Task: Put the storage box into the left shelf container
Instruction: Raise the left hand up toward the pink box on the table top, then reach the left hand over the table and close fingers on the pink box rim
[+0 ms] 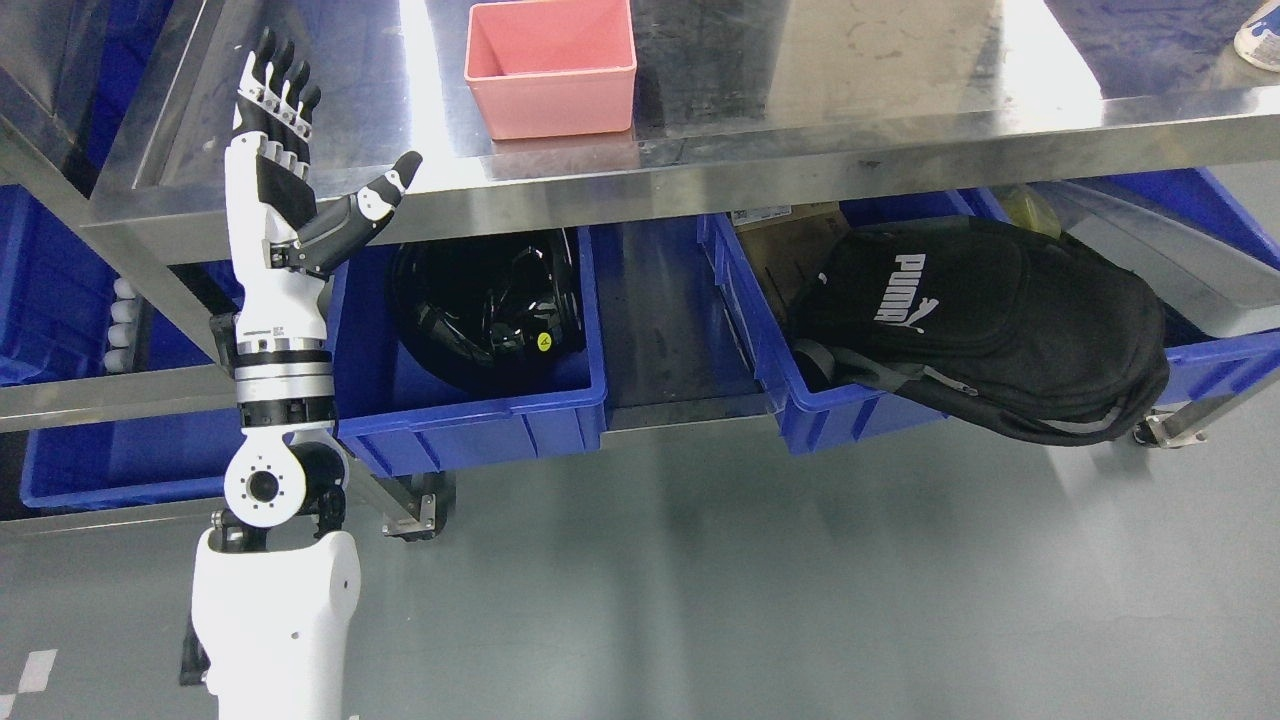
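While my left hand [285, 175] stands upright at the front left corner of the steel shelf [900, 110], its fingers [275, 85] are straight and spread, thumb out to the side, grasping nothing. The pink box [550, 65] sits on the shelf top, well apart from my hand. Below, the left blue bin [470, 425] holds a black helmet [485, 305]; the right blue bin [840, 410] holds a black backpack [1000, 320].

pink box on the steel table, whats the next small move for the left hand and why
Probably reach right toward the pink box. The left hand is open and holds nothing, well left of the box, which sits untouched on the table above the blue bin.
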